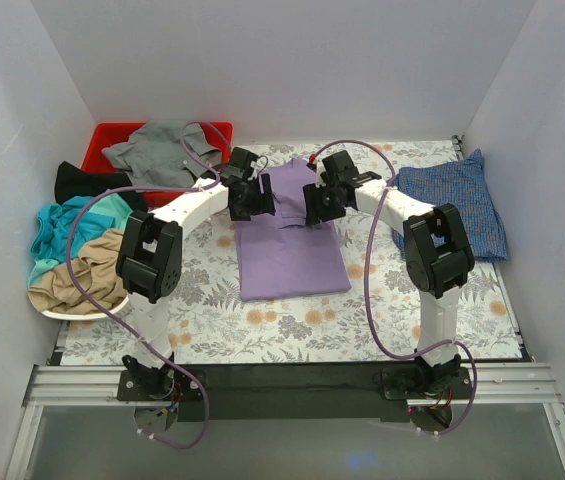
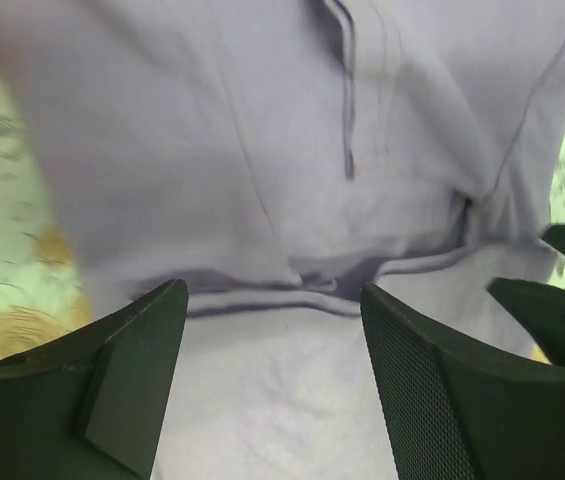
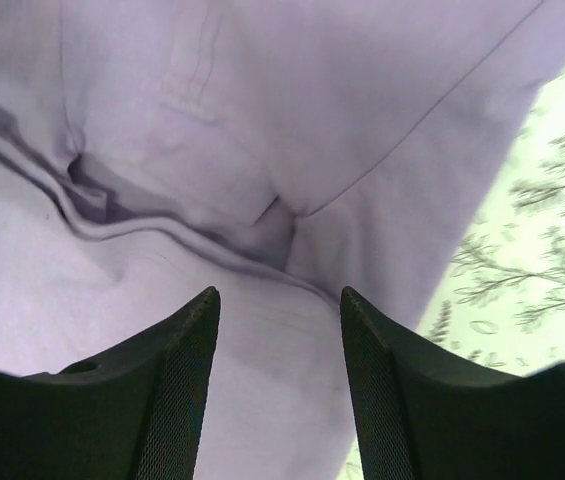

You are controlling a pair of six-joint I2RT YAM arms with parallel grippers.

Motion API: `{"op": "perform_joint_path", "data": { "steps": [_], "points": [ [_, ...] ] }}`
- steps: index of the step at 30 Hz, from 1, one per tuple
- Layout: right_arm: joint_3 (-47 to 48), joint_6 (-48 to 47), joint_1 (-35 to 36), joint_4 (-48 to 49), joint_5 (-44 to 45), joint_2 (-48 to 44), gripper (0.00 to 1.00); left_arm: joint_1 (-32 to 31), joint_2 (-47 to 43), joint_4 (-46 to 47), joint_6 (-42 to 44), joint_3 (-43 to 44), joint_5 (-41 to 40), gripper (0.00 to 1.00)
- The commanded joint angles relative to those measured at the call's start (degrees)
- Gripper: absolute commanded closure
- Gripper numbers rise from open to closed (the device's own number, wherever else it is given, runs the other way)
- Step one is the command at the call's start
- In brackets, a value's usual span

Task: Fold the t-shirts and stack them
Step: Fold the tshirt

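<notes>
While the lavender t-shirt lies in the middle of the desk, its long axis running away from the arm bases, both arms hang over its middle, one at each side. The left fingers and the right fingers stand apart with nothing pinched between them. A doubled edge of the cloth runs crosswise just ahead of each pair's tips. Neither arm is nearer, so the next fold probably needs both to take the near edge together.
</notes>
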Motion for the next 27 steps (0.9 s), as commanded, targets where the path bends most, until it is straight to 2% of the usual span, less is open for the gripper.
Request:
{"op": "perform_joint_path", "data": {
  "steps": [1, 5, 10, 18, 22, 27],
  "points": [
    [3.2, -2.5, -1.3, 0.8, 3.9, -1.1, 0.41, 1.2, -2.1, -1.9, 1.4, 1.7, -5.8, 0.31],
    [-0.7, -3.6, -4.6, 0.9, 7.7, -7.2, 0.39, 1.5, -6.6, -3.6, 1.1, -3.1, -10.3, 0.28],
    [-13.2, -3.3, -8.7, 0.2, 3.4, -15.0, 0.38, 1.6, -15.0, -4.8, 0.8, -13.2, -8.2, 0.27],
    [-31.2, 0.6, -9.0, 1.5, -9.5, -26.8, 0.37, 1.6, -30.9, -1.9, -5.3, -33.6, 5.2, 0.25],
    [-37.6, 3.5, -9.1, 4.2, -12.8, -29.7, 0.37, 1.3, -35.1, 5.1, -8.8, -41.3, 12.9, 0.25],
    [-40.6, 5.4, -9.1, 5.9, -14.8, -29.9, 0.37, 1.3, -34.6, 8.7, -10.1, -46.2, 16.3, 0.25]
  ]
}}
